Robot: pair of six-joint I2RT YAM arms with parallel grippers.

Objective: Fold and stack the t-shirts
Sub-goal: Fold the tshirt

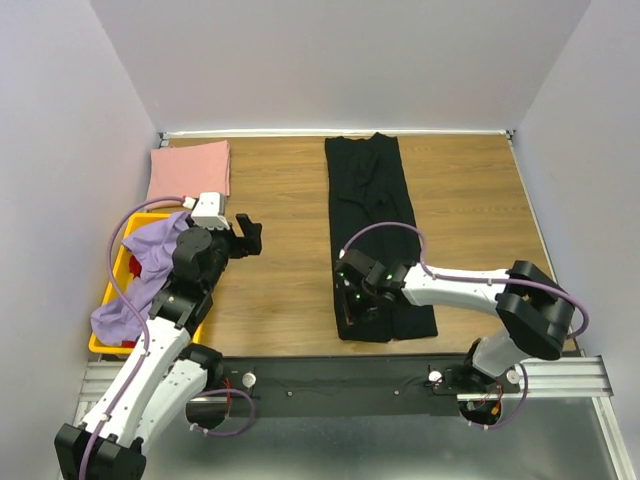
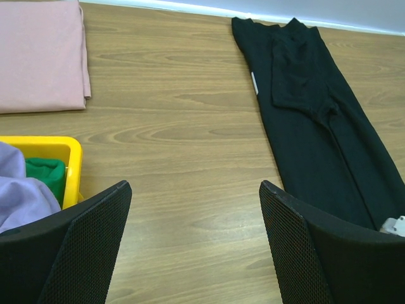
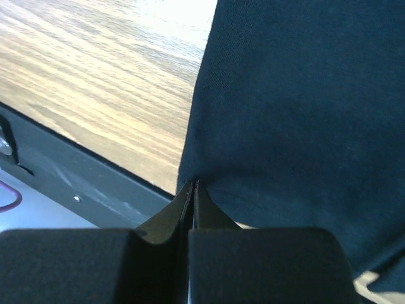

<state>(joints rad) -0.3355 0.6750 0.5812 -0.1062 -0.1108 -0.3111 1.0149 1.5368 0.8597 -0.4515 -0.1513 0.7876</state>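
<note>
A folded pink shirt [image 1: 190, 168] lies at the worktop's [image 1: 280, 190] far left corner and a lavender shirt [image 1: 125, 310] droops over the crate [image 2: 73, 152] at the left edge; the left tool [image 2: 193, 190] hangs wide open and empty nearby. Right of centre the black shirt [image 1: 368, 215] lies as a long strip, its near left edge pinched in the closed right tool [image 3: 193, 187]. The cloth looks light and limp, so corners or hems seem the best hold.
</note>
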